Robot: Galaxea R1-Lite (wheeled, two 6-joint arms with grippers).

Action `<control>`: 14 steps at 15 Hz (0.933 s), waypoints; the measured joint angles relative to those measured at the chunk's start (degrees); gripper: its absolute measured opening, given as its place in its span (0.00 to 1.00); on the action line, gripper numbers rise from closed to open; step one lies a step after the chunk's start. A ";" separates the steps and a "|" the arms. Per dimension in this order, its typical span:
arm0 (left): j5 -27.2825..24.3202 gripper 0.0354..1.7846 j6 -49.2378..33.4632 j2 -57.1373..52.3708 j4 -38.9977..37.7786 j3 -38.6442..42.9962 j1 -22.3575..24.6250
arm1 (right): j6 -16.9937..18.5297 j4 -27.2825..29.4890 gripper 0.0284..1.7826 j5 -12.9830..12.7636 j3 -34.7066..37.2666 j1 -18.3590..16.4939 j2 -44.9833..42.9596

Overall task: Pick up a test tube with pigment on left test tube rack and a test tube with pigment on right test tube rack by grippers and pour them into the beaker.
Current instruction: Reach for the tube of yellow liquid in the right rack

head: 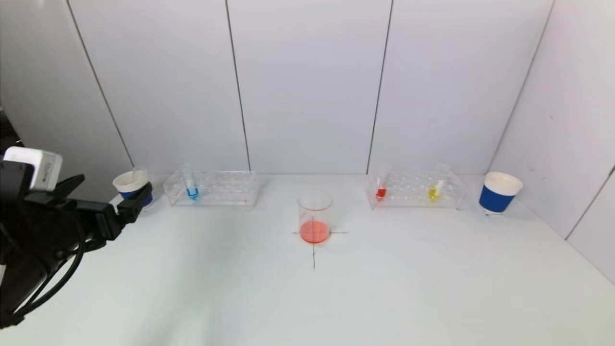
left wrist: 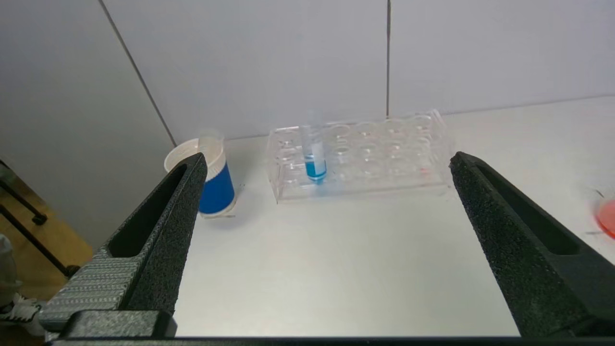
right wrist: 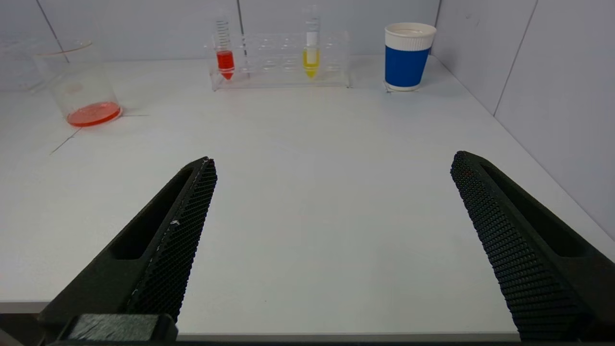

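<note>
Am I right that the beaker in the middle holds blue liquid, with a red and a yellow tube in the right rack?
Not quite. The beaker holds orange-red liquid, as the head view shows. The red tube and yellow tube do stand in the right rack.

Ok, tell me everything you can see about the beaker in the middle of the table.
The beaker is a clear, straight-walled cylinder, glass or plastic by its look, standing upright with its mouth open. A shallow layer of orange-red liquid covers its bottom; the rest is empty. It sits on a black cross drawn on the white table, between the two racks and nearer the robot. Nothing else touches it.
</note>
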 joint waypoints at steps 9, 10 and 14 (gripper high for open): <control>5.71 0.99 4.41 -33.57 16.08 12.29 -0.72 | 0.02 0.00 0.99 0.00 0.00 0.02 0.00; 5.81 0.99 4.52 -38.80 21.42 11.80 -0.72 | 0.02 0.00 0.99 0.00 0.00 0.00 0.00; 5.00 0.99 5.21 -60.09 47.25 8.62 1.18 | 0.02 0.00 0.99 0.00 0.00 0.00 0.00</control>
